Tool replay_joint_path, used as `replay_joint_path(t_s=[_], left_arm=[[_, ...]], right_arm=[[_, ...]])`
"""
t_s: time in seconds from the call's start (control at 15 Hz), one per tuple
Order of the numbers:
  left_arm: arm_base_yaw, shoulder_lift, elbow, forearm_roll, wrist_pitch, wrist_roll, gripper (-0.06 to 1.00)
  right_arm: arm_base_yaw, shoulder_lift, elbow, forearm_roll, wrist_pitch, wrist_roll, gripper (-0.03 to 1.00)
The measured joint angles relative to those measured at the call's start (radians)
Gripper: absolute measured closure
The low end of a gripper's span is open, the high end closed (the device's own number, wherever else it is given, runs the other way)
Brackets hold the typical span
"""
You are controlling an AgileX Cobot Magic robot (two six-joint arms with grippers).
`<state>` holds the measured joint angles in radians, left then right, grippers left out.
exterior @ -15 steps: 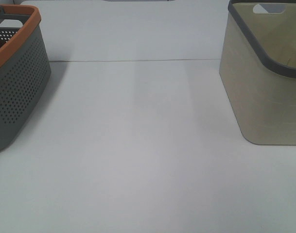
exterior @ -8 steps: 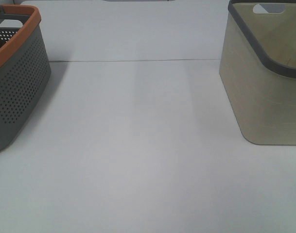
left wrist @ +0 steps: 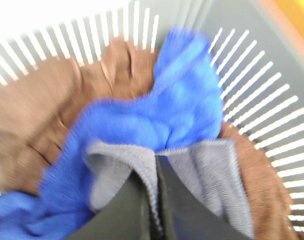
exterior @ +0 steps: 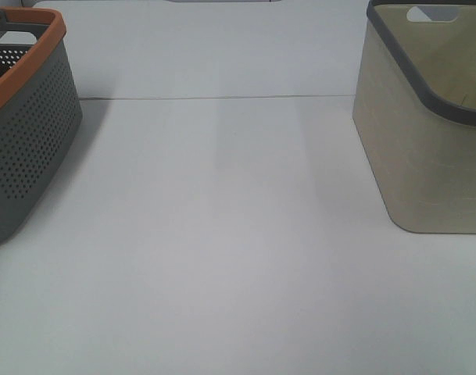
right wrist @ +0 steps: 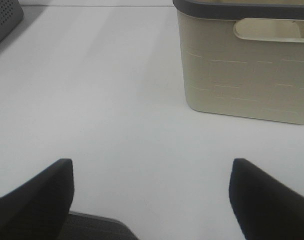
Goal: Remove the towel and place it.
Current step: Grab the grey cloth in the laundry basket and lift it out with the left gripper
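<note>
The left hand (left wrist: 155,167) is shut tight, and its two dark fingers (left wrist: 124,210) pinch a fold of the towel (left wrist: 211,167) between them. The towel is grey, with tiny rows of bumps all over it and a thin sewn edge along one side. It is bunched up where the fingers squeeze it, and it spreads out flatter on each side of them. The picture is a bit blurry, so I cannot tell its whole shape. The towel lies on top of a heap of cloths inside the grey basket (left wrist: 241,30). Just past it, touching it, is a bright blue cloth (left wrist: 161,110), all crumpled. Under and around both is a brown cloth (left wrist: 37,115). Past the cloths is the basket wall, with long thin slits that let the light in. The right hand (right wrist: 152,165) is wide apart, with nothing between its fingers. It hangs over the bare white desk (right wrist: 92,90). Farther off on the desk stands a beige basket (right wrist: 241,80) with a dark grey rim and a hole for a handle. Seen from up high, the grey basket has an orange rim (exterior: 23,66) and many small holes. It sits at the left side of the desk, and the beige basket sits at the right side, well apart.
</note>
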<state>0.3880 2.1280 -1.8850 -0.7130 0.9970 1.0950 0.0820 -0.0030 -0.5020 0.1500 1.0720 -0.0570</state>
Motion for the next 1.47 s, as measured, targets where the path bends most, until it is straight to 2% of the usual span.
replay_joint_path(t_s=[0.33,0.47,0.6,0.73,0.8,1.0,1.07,1.27,1.47], left_arm=[[-0.035,-0.269,0.000,-0.009,0.011,0.079,0.94],[-0.084,-0.410,0.000,-0.015,-0.041,0.144,0.94],[-0.122,-0.501,0.000,-0.033,-0.151,0.202,0.94],[-0.159,-0.559,0.000,-0.093,-0.284,0.242,0.94],[-0.181,-0.576,-0.001,-0.151,-0.351,0.275,0.94],[-0.233,-0.573,-0.046,-0.268,-0.430,0.362,0.94],[-0.280,-0.557,-0.102,-0.334,-0.440,0.398,0.94],[-0.345,-0.533,-0.122,-0.392,-0.401,0.399,0.94],[-0.432,-0.465,-0.124,-0.394,-0.169,0.399,0.94]], right_arm=[[0.000,0.000,0.000,0.000,0.000,0.000,0.14],[0.000,0.000,0.000,0.000,0.000,0.000,0.14],[0.000,0.001,0.000,0.000,0.000,0.000,0.14],[0.000,0.017,0.000,0.000,-0.001,0.000,0.14],[0.000,0.030,0.000,0.000,-0.002,0.000,0.14],[0.000,0.048,0.000,0.000,-0.005,0.000,0.14],[0.000,0.049,0.000,0.000,-0.005,0.000,0.14],[0.000,0.049,0.000,0.001,-0.005,0.000,0.14],[0.000,0.049,0.000,0.010,-0.005,0.000,0.14]])
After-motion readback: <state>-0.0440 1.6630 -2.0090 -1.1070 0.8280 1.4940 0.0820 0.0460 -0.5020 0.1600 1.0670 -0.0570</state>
